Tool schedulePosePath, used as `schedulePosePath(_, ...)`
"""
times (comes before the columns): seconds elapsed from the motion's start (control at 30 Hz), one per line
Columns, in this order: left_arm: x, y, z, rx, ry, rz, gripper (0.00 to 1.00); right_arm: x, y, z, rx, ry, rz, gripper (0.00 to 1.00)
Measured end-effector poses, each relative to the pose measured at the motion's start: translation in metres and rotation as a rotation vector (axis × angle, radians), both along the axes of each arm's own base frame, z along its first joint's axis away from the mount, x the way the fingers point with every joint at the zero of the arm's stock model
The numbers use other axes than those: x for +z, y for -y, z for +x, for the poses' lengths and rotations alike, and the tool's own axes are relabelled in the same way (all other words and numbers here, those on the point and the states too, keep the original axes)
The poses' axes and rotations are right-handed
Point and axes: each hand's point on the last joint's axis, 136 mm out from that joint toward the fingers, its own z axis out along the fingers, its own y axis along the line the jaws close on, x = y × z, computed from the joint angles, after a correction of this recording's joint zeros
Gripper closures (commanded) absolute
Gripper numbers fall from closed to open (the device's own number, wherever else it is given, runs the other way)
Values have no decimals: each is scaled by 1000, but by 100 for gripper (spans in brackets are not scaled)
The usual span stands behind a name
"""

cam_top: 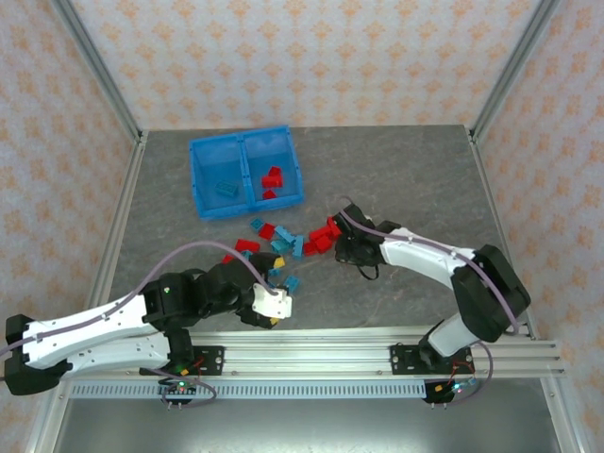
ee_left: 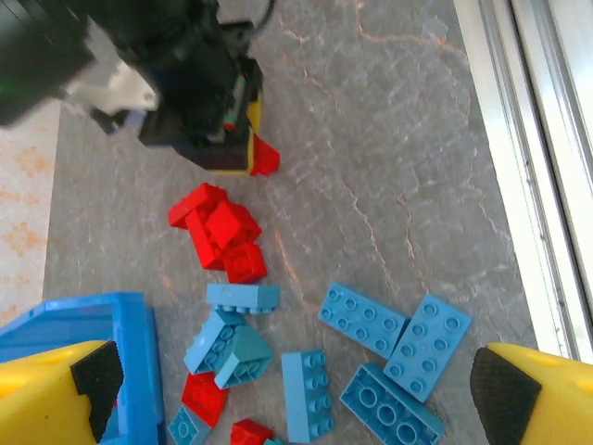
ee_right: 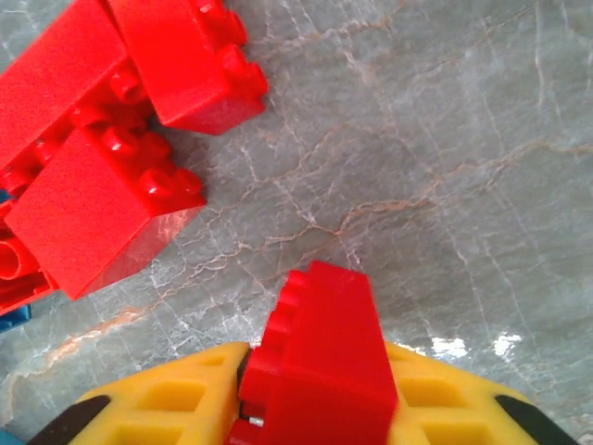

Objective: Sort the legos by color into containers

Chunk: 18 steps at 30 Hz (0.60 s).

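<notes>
Right gripper (ee_right: 315, 394) was clamped on a red brick (ee_right: 324, 357), its yellow fingers (ee_right: 157, 408) pressed against either side of it, low over the grey stone-patterned table (ee_right: 445, 139). In the left wrist view that gripper (ee_left: 222, 139) showed as a dark block with the brick's red corner (ee_left: 263, 159) sticking out beside it. Just beside the held piece lay a cluster of other red bricks (ee_right: 102, 185), touching one another, at the edge of the loose legos (cam_top: 283, 241) scattered in the middle of the table between the arms and the bin (cam_top: 196, 179). Those loose pieces mixed red ones (ee_left: 222, 232) with teal ones (ee_left: 371, 320), some lying flat, some tipped on edge. The blue bin stood farther back, apart from the pile; its left compartment (cam_top: 219, 162) held a teal brick (cam_top: 225, 187) and its right compartment (cam_top: 274, 151) held a few red bricks (cam_top: 273, 179). Left gripper (ee_left: 287, 380) hung above the near side of the pile with its fingers (ee_left: 88, 375) spread wide apart and nothing between them.
</notes>
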Motion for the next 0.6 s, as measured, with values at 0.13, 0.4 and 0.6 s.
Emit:
schedulePosePath(0.13,7,-6,1,10,39,-39,0,51,-9,-12,68,117,17,85)
schedulePosePath(0.4,29,-13,13,75,128,-111,0,186,-86,-10,268,404,185,84)
schedulePosePath(0.6,40,-32,33,209,252,-147,1,210,-146,67,263,501,138,86)
